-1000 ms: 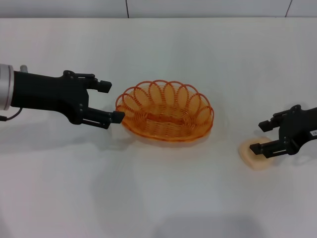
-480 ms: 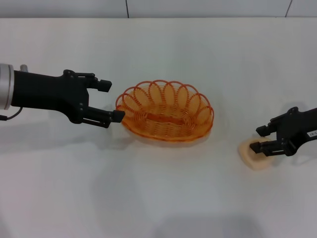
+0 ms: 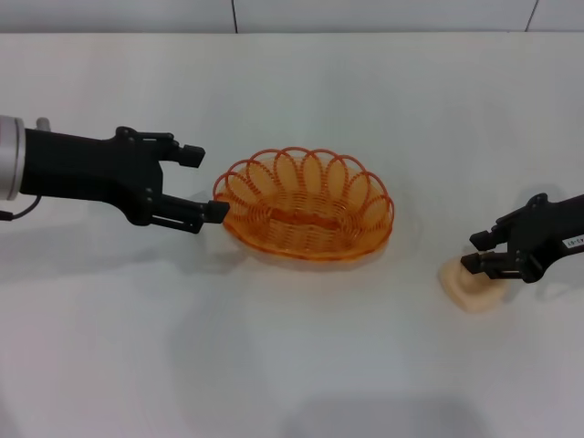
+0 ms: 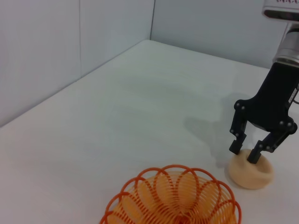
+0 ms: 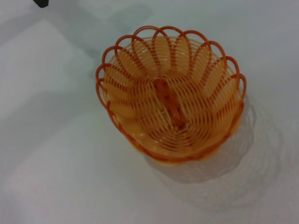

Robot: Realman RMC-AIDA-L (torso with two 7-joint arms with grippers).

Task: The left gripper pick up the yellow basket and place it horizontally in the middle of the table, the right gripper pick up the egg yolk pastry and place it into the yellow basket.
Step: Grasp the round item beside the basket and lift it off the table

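Right tool, black, two-fingered, white-labelled: directly over small, round, cream-beige domed egg yolk pastry at right side of white tabletop; fingers narrowly spread, tips at pastry's top, firm grip probably not yet made. Oval, translucent orange-amber wire basket with scalloped rim: mid-tabletop, long axis left–right, empty, well left of pastry. Left tool, black, unlabelled: fingers wide, tips just beside basket's left end, holding nothing. Pastry nearer right arm; basket lies leftward for carry.
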